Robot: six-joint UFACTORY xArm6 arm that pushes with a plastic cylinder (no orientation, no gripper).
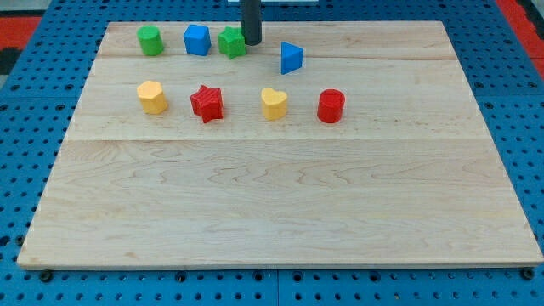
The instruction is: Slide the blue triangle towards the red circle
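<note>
The blue triangle [291, 57] sits near the view's top, right of centre. The red circle [331, 106] stands below and to the right of it, a short gap apart. My tip [252, 42] is at the view's top, just right of the green star [231, 42] and left of the blue triangle, with a small gap to the triangle.
A green cylinder [150, 40] and a blue cube-like block [196, 39] stand in the top row at the left. A yellow hexagon [152, 96], a red star [206, 103] and a yellow heart [274, 104] line the second row. The wooden board [280, 195] lies on blue pegboard.
</note>
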